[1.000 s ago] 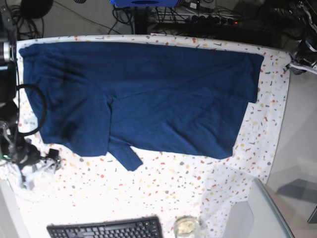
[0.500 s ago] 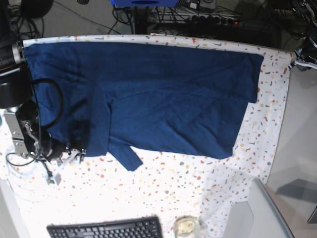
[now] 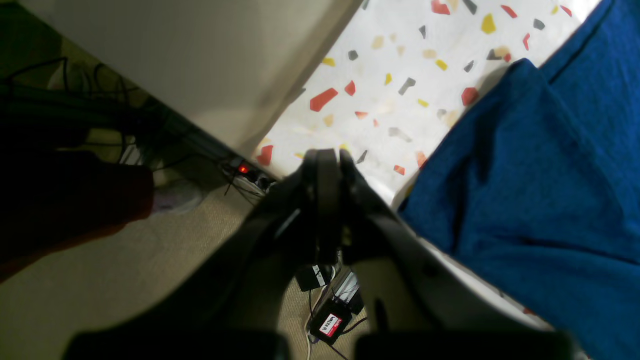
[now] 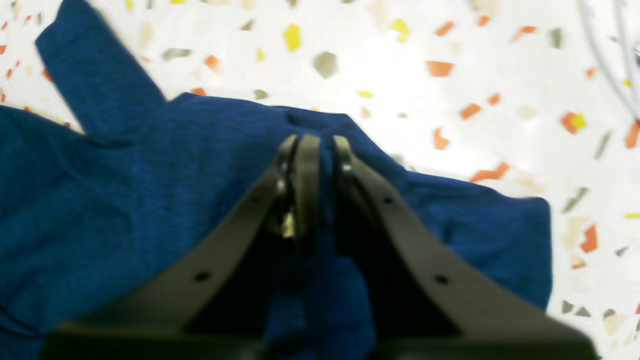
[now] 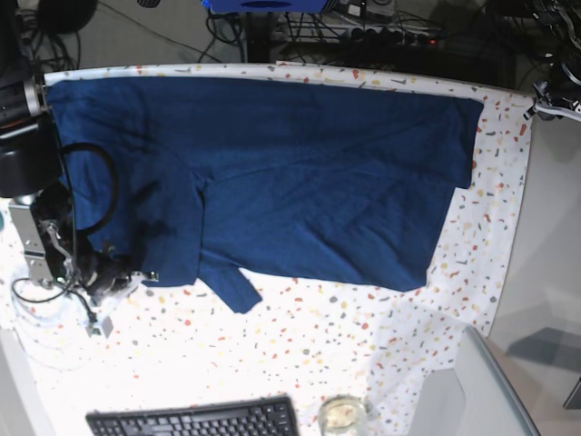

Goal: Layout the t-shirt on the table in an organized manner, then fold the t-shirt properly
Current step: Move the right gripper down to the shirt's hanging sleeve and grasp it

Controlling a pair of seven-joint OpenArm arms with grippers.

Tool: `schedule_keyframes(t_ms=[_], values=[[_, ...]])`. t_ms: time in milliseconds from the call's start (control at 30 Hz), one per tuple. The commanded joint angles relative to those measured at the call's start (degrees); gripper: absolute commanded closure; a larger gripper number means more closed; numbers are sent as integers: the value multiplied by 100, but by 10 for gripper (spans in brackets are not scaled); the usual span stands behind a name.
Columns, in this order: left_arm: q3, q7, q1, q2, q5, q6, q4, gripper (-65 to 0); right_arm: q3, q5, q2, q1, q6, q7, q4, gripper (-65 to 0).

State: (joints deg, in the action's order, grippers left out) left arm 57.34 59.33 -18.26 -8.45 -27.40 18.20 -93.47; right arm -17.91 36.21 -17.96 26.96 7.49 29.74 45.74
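Jaws of the right gripper (image 4: 320, 145) are seen closed on a fold of the plain dark navy blue soft fabric t-shirt (image 5: 272, 173) at its near left corner. Jaws of the left gripper (image 3: 327, 160) are pressed together with nothing between them, held over the table edge beside the shirt's far corner. Garment is spread flat across the white cloth-covered table (image 5: 345, 336) speckled with red, yellow and grey flecks; one sleeve is folded under. Black keyboard (image 5: 195, 421) and round glass jar (image 5: 342, 414) are placed at the near edge.
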Motion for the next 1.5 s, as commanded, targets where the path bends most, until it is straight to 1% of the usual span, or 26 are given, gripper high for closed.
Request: schedule_keyframes(t_ms=[0, 167, 233, 267, 300, 333, 467, 500, 533, 567, 733, 833, 867, 900, 933, 1033, 1067, 1167, 1200, 1333, 1367, 1467], values=[[46, -100, -7, -100, -51, 13, -90, 0, 46, 67, -37, 201, 21, -103, 90, 0], [46, -100, -7, -100, -51, 13, -90, 0, 46, 67, -37, 209, 12, 11, 143, 0], [46, -100, -7, -100, -51, 13, -90, 0, 55, 76, -37, 209, -6, -33, 143, -11], [46, -100, -7, -100, -51, 13, -90, 0, 55, 76, -37, 209, -6, -77, 143, -23], [46, -100, 2, -100, -51, 13, -90, 0, 55, 76, -37, 209, -6, -103, 143, -48], [46, -100, 2, -100, -51, 13, -90, 0, 55, 76, -37, 209, -6, -112, 187, -87], [46, -109, 2, -100, -51, 13, -90, 0, 46, 50, -37, 192, -6, -121, 292, -356], [46, -109, 2, -100, -51, 13, -90, 0, 37, 50, -37, 183, -6, -138, 284, -408], [46, -109, 2, -100, -51, 13, -90, 0, 29, 50, -37, 183, -6, -138, 275, -438], [46, -109, 11, -100, -51, 13, -90, 0, 29, 50, -37, 174, -6, -138, 275, -447], [28, -109, 37, -100, -51, 13, -90, 0, 20, 50, -37, 192, -6, -138, -86, -372], [28, -109, 46, -100, -51, 13, -90, 0, 20, 50, -29, 174, -6, -138, -138, -339], [28, -109, 46, -100, -51, 13, -90, 0, 20, 50, -29, 174, -6, -138, -147, -315], [28, -109, 46, -100, -51, 5, -90, 0, 20, 50, -29, 174, -6, -138, -147, -285], [28, -109, 46, -100, -51, 5, -90, 0, 20, 50, -29, 174, -6, -138, -147, -237], [28, -109, 55, -100, -51, -4, -90, 0, 46, 67, -29, 192, -6, -130, -147, -50], [28, -109, 55, -100, -51, -4, -90, 0, 46, 67, -29, 201, 3, -121, -147, 0], [20, -109, 55, -100, -51, -4, -90, 0, 46, 76, -29, 174, 3, -95, 37, -18], [20, -109, 55, -100, -51, -4, -90, 0, 55, 85, -29, 130, 3, -77, 231, -11], [28, -109, 55, -100, -51, -4, -81, 0, 55, 287, -64, -160, -15, 407, 1312, 0], [28, -109, 55, -100, -51, -4, -81, 0, 125, 322, -73, -248, -58, 538, 1585, 0], [37, -109, 55, -100, -51, -4, -81, 0, 670, 305, -46, -626, -384, 969, 2437, 0]])
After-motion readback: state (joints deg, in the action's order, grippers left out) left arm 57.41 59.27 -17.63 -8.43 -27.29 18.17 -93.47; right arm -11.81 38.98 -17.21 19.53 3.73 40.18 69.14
